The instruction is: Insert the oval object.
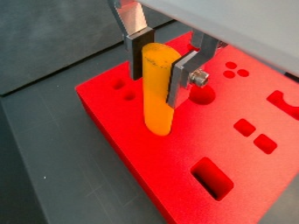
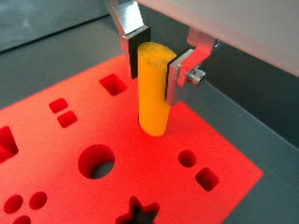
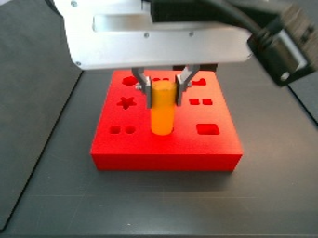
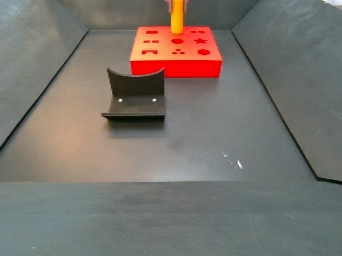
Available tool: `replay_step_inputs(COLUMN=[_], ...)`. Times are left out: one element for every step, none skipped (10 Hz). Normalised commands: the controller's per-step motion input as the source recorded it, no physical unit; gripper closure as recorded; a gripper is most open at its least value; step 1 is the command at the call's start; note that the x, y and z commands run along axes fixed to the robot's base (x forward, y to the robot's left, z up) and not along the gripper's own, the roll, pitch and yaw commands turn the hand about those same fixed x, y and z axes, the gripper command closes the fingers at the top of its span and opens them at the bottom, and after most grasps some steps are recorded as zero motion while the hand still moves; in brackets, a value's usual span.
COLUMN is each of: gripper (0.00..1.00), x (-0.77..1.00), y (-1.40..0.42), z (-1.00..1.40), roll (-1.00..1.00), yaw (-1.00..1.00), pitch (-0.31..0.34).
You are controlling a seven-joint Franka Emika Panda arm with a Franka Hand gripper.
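The oval object (image 1: 158, 98) is a smooth orange-yellow peg, held upright over the red block (image 1: 128, 150). My gripper (image 1: 162, 66) is shut on its upper part, one dark pad on each side. The peg's rounded lower end meets the block's top face; I cannot tell whether it sits in a hole. The same grip shows in a wrist view, with gripper (image 2: 160, 63), peg (image 2: 153, 101) and block (image 2: 176, 188). In a side view the gripper (image 3: 165, 88) holds the peg (image 3: 163, 116) over the block, by the middle of its near edge. Only the gripper's fingertips, the peg (image 4: 177, 17) and block (image 4: 181, 63) show far off.
The block's top has several shaped holes: a rectangular slot (image 1: 212, 178), a round hole (image 2: 97, 160) and a star hole (image 2: 140, 213). A dark grey curved holder (image 4: 134, 95) stands on the dark floor in front of the block. Sloping dark walls enclose the floor.
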Motion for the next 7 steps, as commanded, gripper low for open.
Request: replay_step_inputs(gripper=[1.00,1.00,1.00,1.00,1.00,1.00,1.00], x=[0.00,0.00,-0.01,0.00,0.00,0.00,0.00], y=[0.00,0.00,0.00,0.01,0.08,0.19,0.00], z=[-0.52,-0.63,-0.79,-0.79,-0.72,-0.57,0.00], roll=[-0.05,-0.07,-0.16,-0.18,-0.21,-0.24,0.00], yaw=[0.00,0.00,0.00,0.00,-0.01,-0.05,0.00], pitch=[0.130,0.083,0.000,-0.029,-0.067,-0.107,0.000])
